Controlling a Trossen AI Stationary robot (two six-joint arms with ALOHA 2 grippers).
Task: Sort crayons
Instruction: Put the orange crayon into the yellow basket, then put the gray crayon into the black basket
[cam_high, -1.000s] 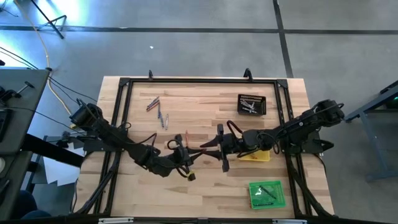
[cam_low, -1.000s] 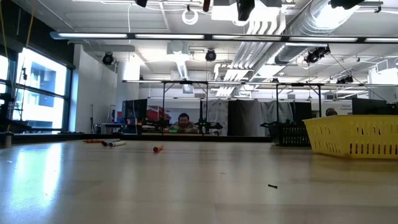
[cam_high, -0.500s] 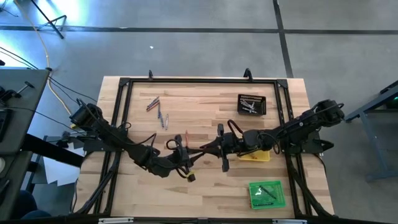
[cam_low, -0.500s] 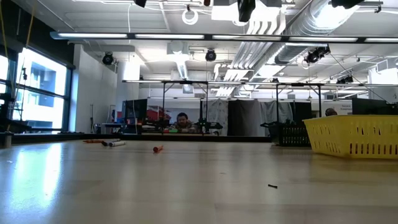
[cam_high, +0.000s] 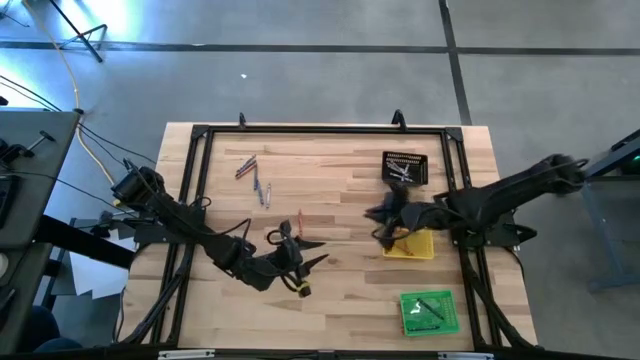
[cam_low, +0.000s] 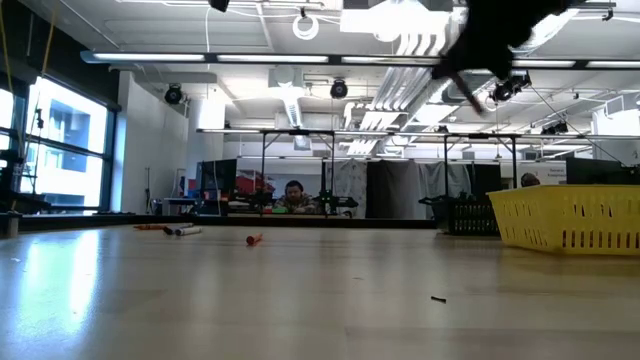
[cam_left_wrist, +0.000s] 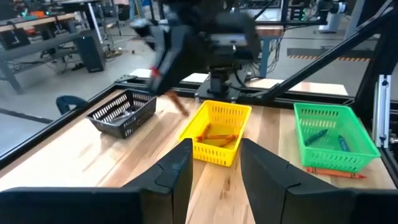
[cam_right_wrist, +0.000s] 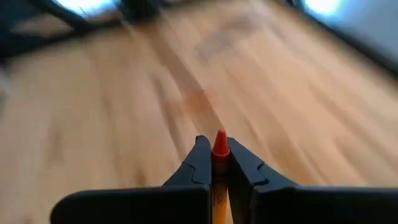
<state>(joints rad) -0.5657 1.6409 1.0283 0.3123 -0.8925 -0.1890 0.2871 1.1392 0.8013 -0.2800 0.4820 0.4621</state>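
My right gripper (cam_high: 383, 222) is shut on an orange-red crayon (cam_right_wrist: 220, 142), high above the table between the black tray (cam_high: 405, 168) and the yellow tray (cam_high: 418, 248). It also shows blurred in the left wrist view (cam_left_wrist: 163, 74) and at the top of the low view (cam_low: 478, 55). My left gripper (cam_high: 318, 262) is open and empty at mid-table, pointing toward the trays (cam_left_wrist: 216, 146). Loose crayons lie on the table: grey and reddish ones at the far left (cam_high: 252, 176) and an orange one (cam_high: 299, 221) near my left gripper. My right gripper pinches the orange-red crayon between its two fingers. The crayon lies along the fingers, and its pointed tip (cam_right_wrist: 220, 135) sticks out just past the fingertips. It is lifted clear of the table.
The yellow tray (cam_left_wrist: 217, 154) holds orange crayons, the green tray (cam_high: 430, 310) dark blue ones, and the black tray (cam_left_wrist: 124, 117) grey ones. An orange crayon (cam_left_wrist: 329, 172) lies beside the green tray. A dark frame (cam_high: 320, 130) runs round the table. A person sits far behind (cam_low: 294, 195).
My right gripper has swung quickly from beside my left gripper toward the table's right edge and a little toward the far edge, turning as it went. It has carried the orange-red crayon along, clear of the table.
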